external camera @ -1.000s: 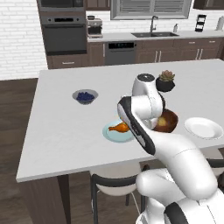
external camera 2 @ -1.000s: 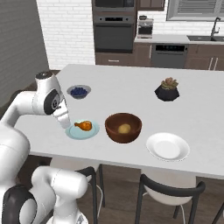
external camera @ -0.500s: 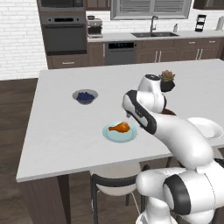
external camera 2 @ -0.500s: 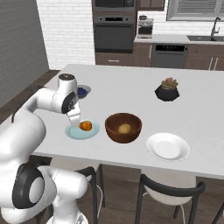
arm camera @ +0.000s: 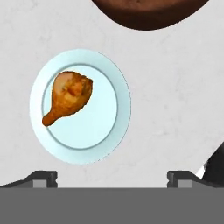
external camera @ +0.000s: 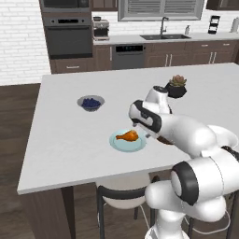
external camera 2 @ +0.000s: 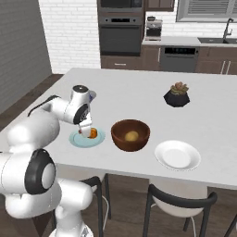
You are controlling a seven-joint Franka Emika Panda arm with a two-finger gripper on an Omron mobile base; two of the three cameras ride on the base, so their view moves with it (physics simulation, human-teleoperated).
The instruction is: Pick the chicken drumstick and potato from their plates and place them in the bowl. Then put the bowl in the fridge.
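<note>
The orange-brown chicken drumstick lies on the pale blue-green plate, bone end toward the lower left of the hand view. My gripper hangs open just above this plate, fingertips wide apart and holding nothing. From the right base view the gripper sits right by the drumstick over the plate. The dark wooden bowl stands just right of that plate with the potato inside. The white plate is bare. In the left base view my arm hides most of the bowl; the drumstick shows.
A small grey bowl of blueberries sits toward the island's far left. A black plant pot stands behind the wooden bowl. The island's near edge runs just below the plates, with stools beneath it. Oven and cabinets line the back wall.
My arm has swung in from the left and lowered, bringing the hand over the drumstick plate. Plates, bowl and food have stayed put.
</note>
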